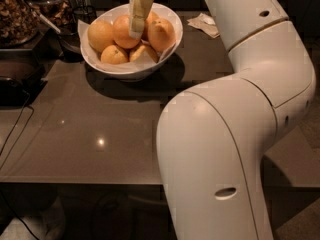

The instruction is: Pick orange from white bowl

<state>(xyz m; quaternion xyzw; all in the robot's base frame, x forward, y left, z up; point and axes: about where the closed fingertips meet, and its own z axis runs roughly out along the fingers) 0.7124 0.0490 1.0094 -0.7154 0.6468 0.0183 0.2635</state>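
The white bowl [126, 74] stands at the back left of the dark table and holds several oranges on white paper. The large oranges sit on top: one on the left [100, 34], one in the middle [122, 30] and one on the right [162, 34]. Two smaller oranges [114, 55] lie in front of them. My gripper [136, 33] hangs above the bowl. Its tip hovers above the oranges, in front of the middle one in the view. It covers part of the fruit behind it.
My white arm [235, 129] fills the right half of the view and hides the table there. A crumpled napkin [205, 24] lies right of the bowl. Dark containers [20, 14] and a black appliance [15, 81] with a cable stand at the left. The table's front edge [80, 183] is near.
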